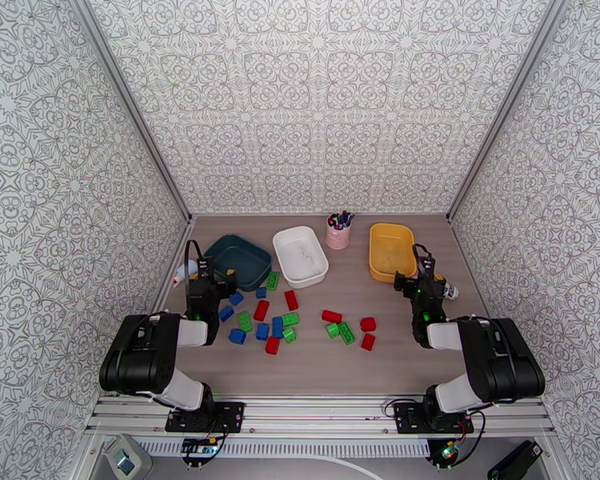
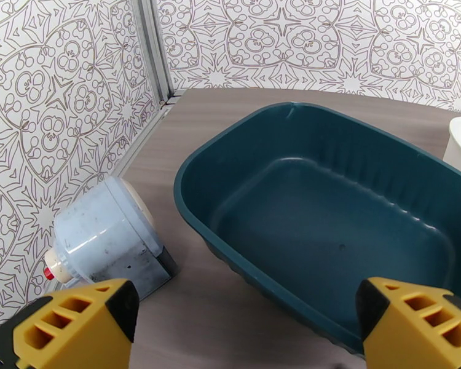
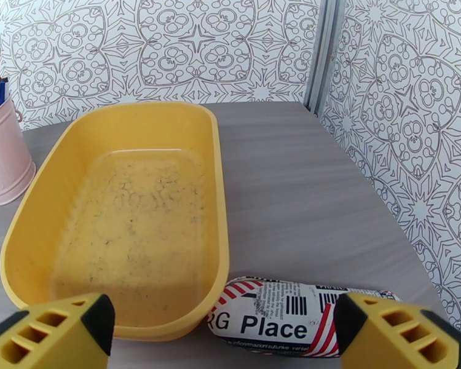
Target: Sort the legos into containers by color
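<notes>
red, green and blue legos (image 1: 290,318) lie scattered just nearer than the white tub (image 1: 300,255), none in a container. left of it, the left gripper (image 2: 243,330) hangs wide and empty at the teal tub (image 2: 329,222). right of it, the right gripper (image 3: 224,336) is equally wide at the yellow tub (image 3: 132,222).

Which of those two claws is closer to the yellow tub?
The right. The right gripper is at the near end of the yellow tub; the left gripper is across the table, facing the dark teal tub.
</notes>
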### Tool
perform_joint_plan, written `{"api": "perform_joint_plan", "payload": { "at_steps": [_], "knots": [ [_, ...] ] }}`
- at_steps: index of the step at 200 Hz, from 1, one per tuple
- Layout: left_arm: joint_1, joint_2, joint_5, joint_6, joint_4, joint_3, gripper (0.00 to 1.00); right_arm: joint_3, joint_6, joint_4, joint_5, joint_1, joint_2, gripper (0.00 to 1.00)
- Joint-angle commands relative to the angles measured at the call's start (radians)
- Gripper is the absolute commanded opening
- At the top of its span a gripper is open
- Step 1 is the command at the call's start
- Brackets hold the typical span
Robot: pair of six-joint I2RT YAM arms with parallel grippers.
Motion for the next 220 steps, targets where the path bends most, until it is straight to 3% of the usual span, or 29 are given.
{"api": "perform_joint_plan", "payload": {
  "at_steps": [1,140,160,180,201,220],
  "knots": [
    [0.006,-0.014,0.016,-0.008,-0.007,0.016,0.99,0.010,-0.002,0.023,-0.009,0.006,-0.003,0.99],
    [0.016,-0.038,0.039,-0.014,-0.012,0.007,0.99,0.003,0.004,0.034,0.007,0.006,-0.011,0.99],
    [0.009,-0.106,-0.024,-0.025,-0.027,-0.019,0.99,-0.030,-0.011,0.046,-0.023,0.005,-0.073,0.99],
    [-0.015,-0.198,-0.118,-0.039,-0.146,0.002,0.99,-0.004,0.037,-0.145,0.072,0.005,-0.205,0.99],
    [-0.080,-0.282,-0.255,-0.013,-0.216,0.020,0.99,0.084,0.125,-0.476,0.178,0.006,-0.337,0.99],
    [-0.132,-0.380,-0.355,-0.069,-0.310,0.038,0.99,0.172,0.204,-0.756,0.235,0.006,-0.422,0.99]
  ]
}}
